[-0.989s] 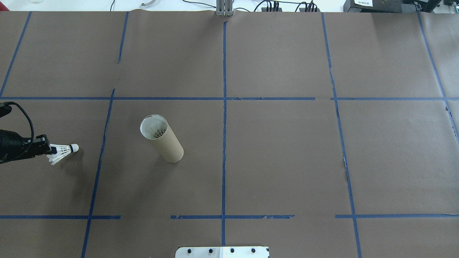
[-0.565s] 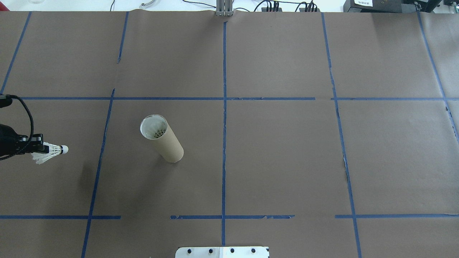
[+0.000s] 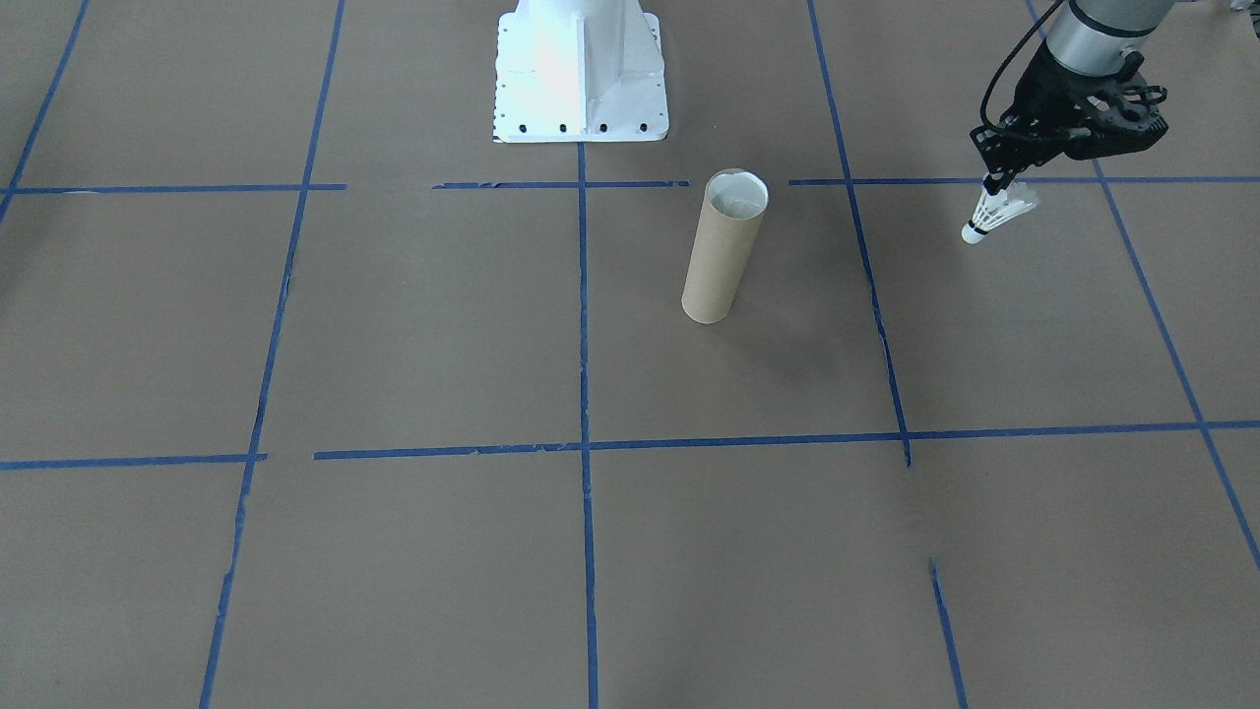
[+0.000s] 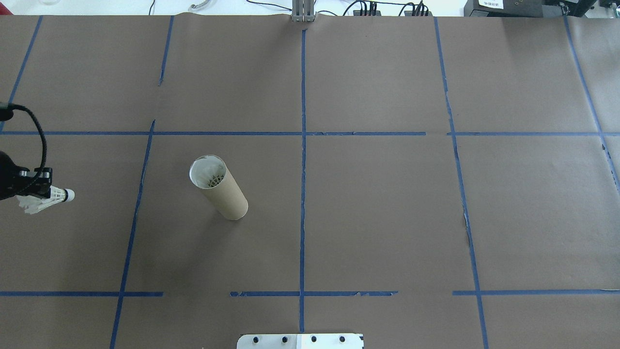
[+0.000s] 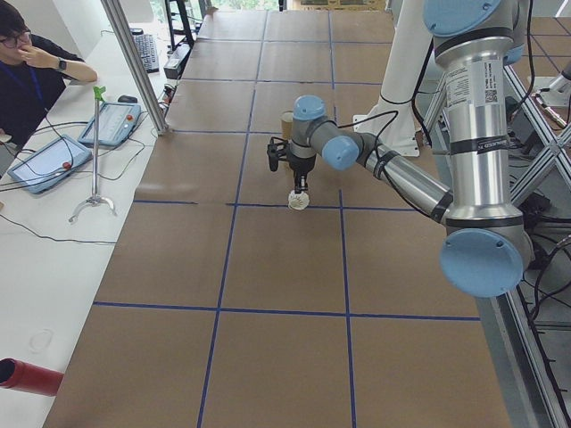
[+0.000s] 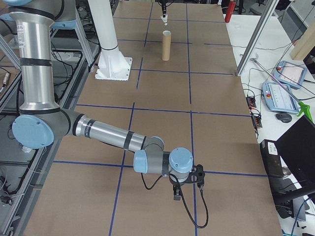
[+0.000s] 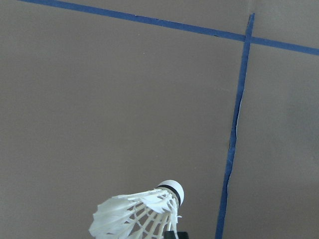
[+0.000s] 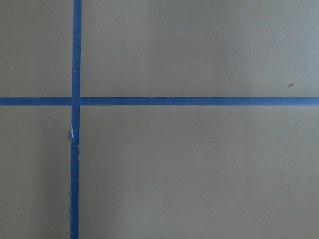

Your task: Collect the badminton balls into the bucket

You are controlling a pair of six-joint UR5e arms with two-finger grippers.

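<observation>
On my front-facing feed, the left end effector (image 3: 996, 185) hangs above the tabletop (image 3: 394, 325) at upper right, its fingers pinched on the feather skirt of a shuttlecock (image 3: 992, 216), cork tip angled down and clear of the paper. The bucket (image 3: 725, 247) stands upright near the middle, well apart from it, just in front of the white robot base (image 3: 579, 74), with white feathers visible inside its mouth.

From overhead I see the left end effector (image 4: 43, 186) at the far left edge, closed on the shuttlecock (image 4: 46, 199), whose cork points toward the bucket (image 4: 219, 187). A second shuttlecock (image 4: 210, 175) sits inside the tube. Blue tape lines (image 4: 302, 160) grid the brown paper.

On the left-side camera, the near arm reaches out over the tabletop and its end effector (image 5: 301, 185) carries the shuttlecock (image 5: 298, 200) just above a tape line; the bucket (image 5: 286, 124) peeks out behind the wrist. A person (image 5: 31, 67) sits at the side bench.

The right-side camera shows the right end effector (image 6: 184, 189) low over the near tabletop; I cannot tell how wide it stands. The bucket (image 6: 166, 45) is far off.

My left wrist feed shows the shuttlecock (image 7: 139, 214) at the bottom, over bare paper.

My right wrist feed shows only paper and crossing tape lines (image 8: 76, 101).
</observation>
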